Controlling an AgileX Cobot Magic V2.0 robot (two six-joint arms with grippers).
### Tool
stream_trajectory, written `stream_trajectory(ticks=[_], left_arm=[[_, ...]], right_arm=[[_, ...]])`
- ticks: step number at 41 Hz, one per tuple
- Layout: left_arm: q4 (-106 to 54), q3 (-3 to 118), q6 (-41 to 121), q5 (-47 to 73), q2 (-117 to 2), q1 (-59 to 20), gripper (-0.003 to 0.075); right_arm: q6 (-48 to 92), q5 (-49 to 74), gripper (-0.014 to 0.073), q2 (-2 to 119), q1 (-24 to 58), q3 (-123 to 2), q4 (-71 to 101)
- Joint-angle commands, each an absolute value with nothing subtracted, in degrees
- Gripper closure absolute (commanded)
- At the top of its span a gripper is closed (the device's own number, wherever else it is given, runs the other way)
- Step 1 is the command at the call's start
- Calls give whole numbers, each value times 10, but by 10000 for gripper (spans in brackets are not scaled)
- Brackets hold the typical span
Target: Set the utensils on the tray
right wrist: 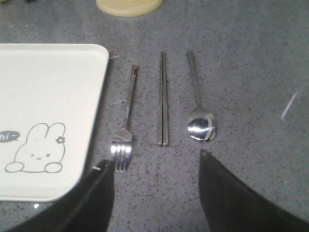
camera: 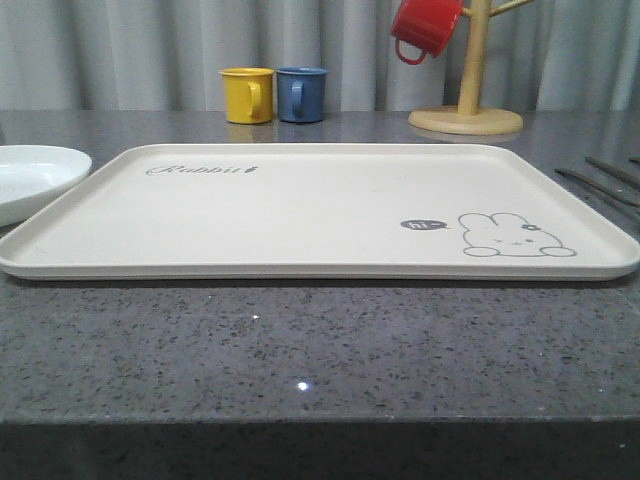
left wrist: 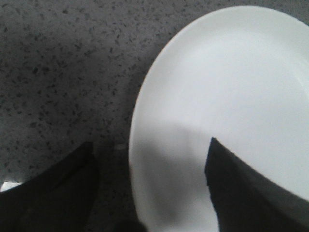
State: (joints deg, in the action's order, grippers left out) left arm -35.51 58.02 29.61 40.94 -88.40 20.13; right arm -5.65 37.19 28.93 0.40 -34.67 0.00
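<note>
The cream-white tray (camera: 300, 215) with its rabbit drawing lies bare in the middle of the table; its corner (right wrist: 48, 111) appears in the right wrist view. Beside that corner, on the grey stone, lie a fork (right wrist: 124, 128), a pair of chopsticks (right wrist: 163, 99) and a spoon (right wrist: 198, 104), side by side and parallel. My right gripper (right wrist: 157, 166) hovers open just short of their near ends, with nothing between its fingers. My left gripper (left wrist: 149, 154) is open over the rim of a round white plate (left wrist: 231, 96), holding nothing.
The white plate (camera: 30, 178) sits left of the tray. At the back stand a yellow mug (camera: 247, 95), a blue mug (camera: 301, 94) and a wooden mug tree (camera: 468, 100) with a red mug (camera: 425, 28) hanging on it. Thin utensil handles (camera: 600, 185) show at the right edge.
</note>
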Motion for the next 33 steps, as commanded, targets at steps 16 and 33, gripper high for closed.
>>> stream_trajectory(ticks=[16, 33], left_arm=[[-375, 611, 299, 431, -870, 201, 738], [-379, 693, 300, 500, -831, 135, 738]], right_arm=[[-54, 336, 169, 295, 4, -367, -11], [-54, 336, 169, 295, 4, -367, -11]])
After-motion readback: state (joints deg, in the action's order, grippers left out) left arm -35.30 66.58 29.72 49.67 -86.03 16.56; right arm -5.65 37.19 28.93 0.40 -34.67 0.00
